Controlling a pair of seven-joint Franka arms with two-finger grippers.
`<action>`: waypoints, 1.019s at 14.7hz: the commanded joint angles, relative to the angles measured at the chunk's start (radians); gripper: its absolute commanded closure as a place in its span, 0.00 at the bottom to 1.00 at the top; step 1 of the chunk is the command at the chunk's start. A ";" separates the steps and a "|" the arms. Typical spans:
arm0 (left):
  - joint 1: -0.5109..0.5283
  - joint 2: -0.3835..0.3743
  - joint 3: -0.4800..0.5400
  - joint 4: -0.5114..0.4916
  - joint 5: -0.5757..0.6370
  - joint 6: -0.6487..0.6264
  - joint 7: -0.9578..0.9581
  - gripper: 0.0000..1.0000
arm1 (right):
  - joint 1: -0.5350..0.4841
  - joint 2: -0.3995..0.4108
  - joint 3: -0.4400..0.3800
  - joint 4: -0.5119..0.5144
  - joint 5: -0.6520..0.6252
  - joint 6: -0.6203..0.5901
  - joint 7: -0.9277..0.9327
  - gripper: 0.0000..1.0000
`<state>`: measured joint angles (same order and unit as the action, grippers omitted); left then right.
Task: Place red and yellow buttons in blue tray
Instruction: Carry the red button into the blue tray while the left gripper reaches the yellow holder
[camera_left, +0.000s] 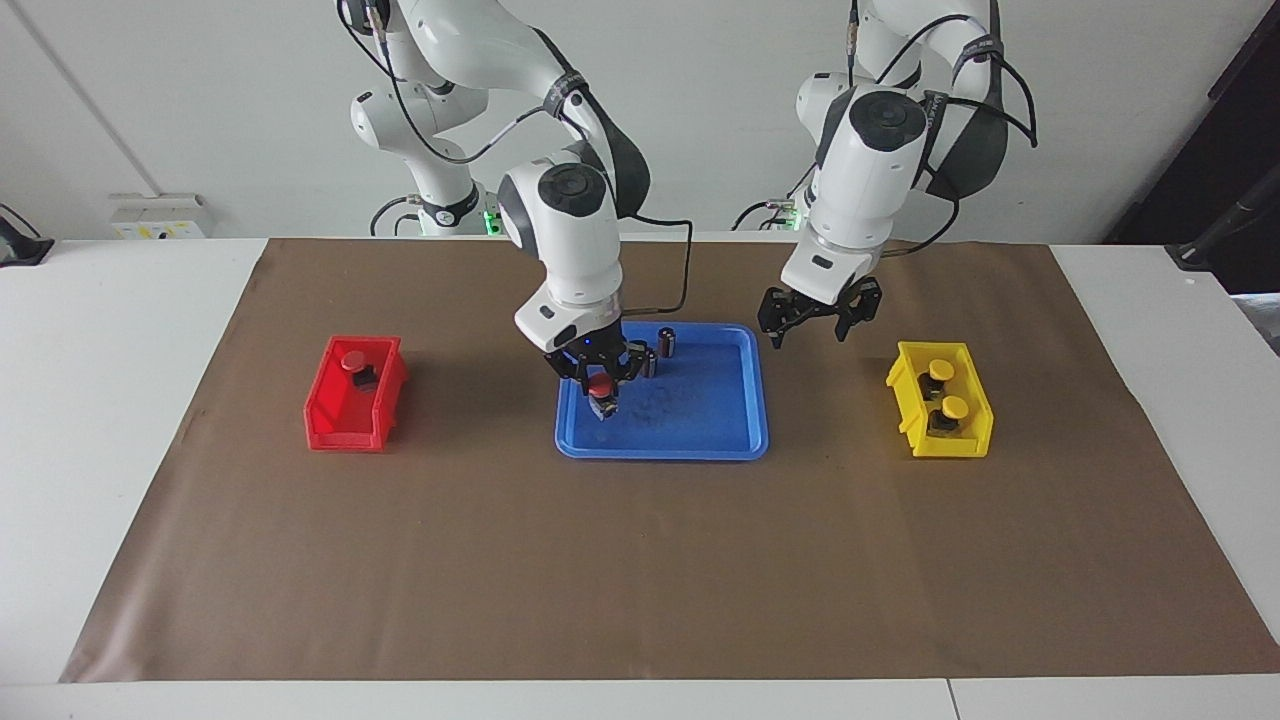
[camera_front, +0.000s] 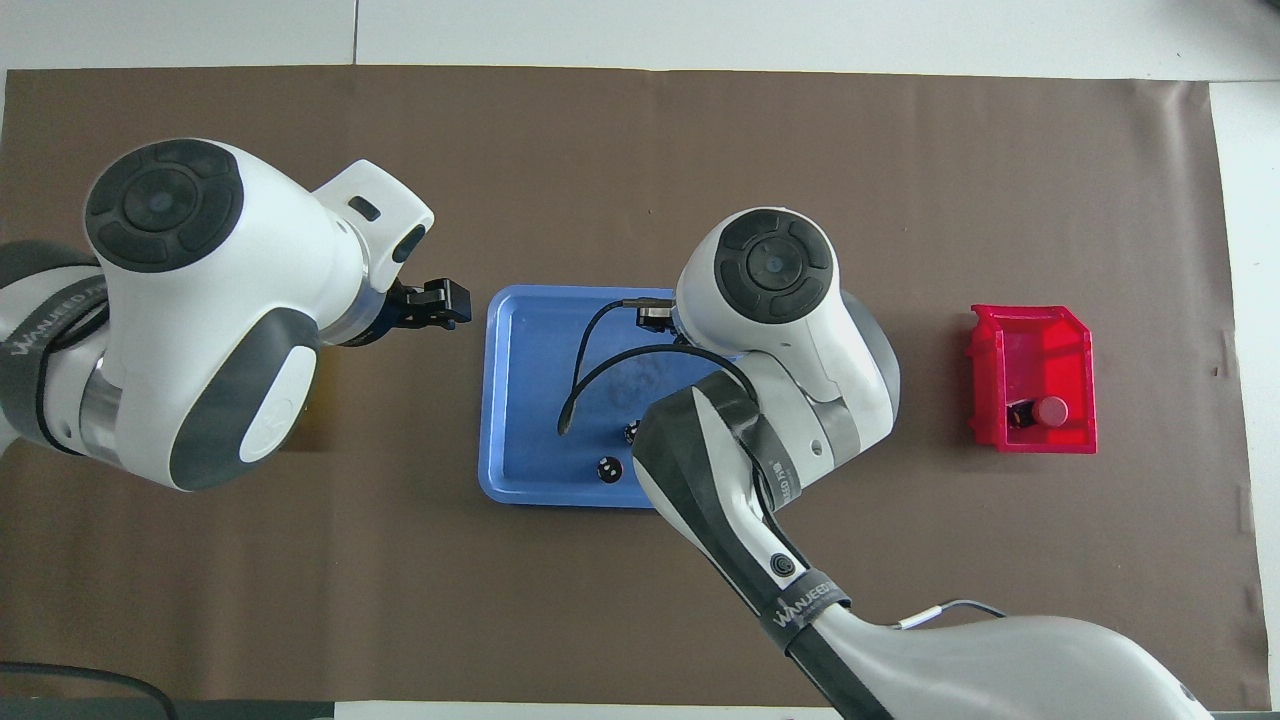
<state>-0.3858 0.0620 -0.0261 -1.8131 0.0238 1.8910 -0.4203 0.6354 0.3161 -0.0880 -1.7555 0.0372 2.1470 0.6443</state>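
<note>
Blue tray (camera_left: 700, 440) is lying with its long side across the table, and one red button (camera_left: 601, 386) is hanging over it, cap up.
Right gripper (camera_left: 598, 383) is gripping this button; left gripper (camera_left: 817, 318) is waiting open between tray and yellow bin (camera_left: 912, 400) holding two yellow buttons (camera_left: 955, 407). Another red button (camera_left: 354, 361) is sitting in the red bin (camera_left: 335, 425).
</note>
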 joint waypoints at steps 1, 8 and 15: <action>0.195 0.008 -0.005 -0.031 0.022 0.068 0.244 0.04 | 0.049 0.044 -0.007 -0.009 0.010 0.048 0.050 0.77; 0.355 0.061 -0.003 -0.178 0.022 0.324 0.446 0.23 | 0.043 0.054 -0.013 0.041 -0.019 -0.014 0.078 0.00; 0.386 0.070 -0.002 -0.250 0.022 0.404 0.486 0.28 | -0.346 -0.224 -0.015 -0.014 -0.046 -0.314 -0.461 0.00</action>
<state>-0.0168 0.1443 -0.0178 -2.0342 0.0271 2.2657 0.0484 0.4109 0.2068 -0.1211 -1.6398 -0.0242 1.8433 0.3632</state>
